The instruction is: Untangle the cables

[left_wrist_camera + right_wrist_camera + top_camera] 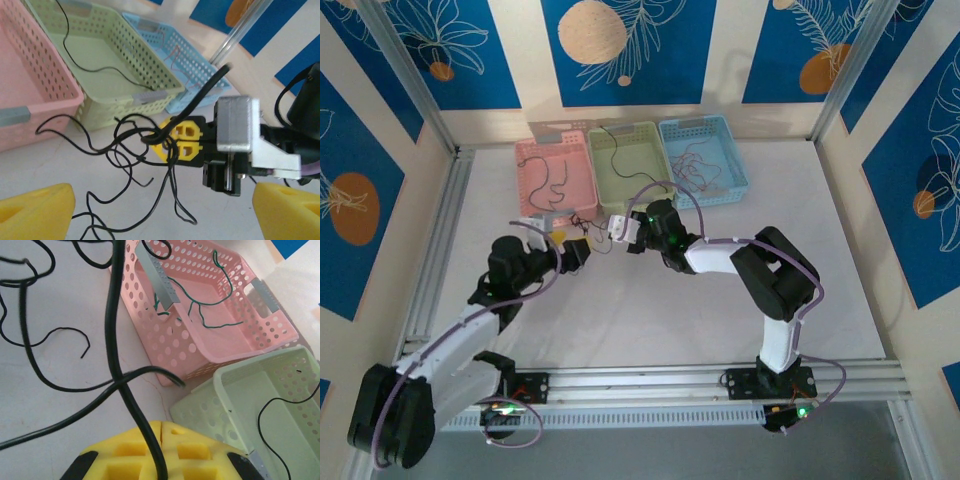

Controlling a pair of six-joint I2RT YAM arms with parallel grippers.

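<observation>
Thin black cables looped; perforated pink plastic basket.

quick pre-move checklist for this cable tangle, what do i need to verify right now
1. Right gripper shut on the thick black cable: ok.
2. Left gripper open and holding nothing: ok.
3. Tangle separated: not ok, thin black strands cross and loop on the table in front of the baskets.
4. Held cable free of the tangle: cannot tell, strands cross it right at the right gripper.
5. Strand lined up between the left gripper's fingers: cannot tell, loops show between them but their height is unclear.
6. Green basket has room: ok, one black cable inside.
</observation>
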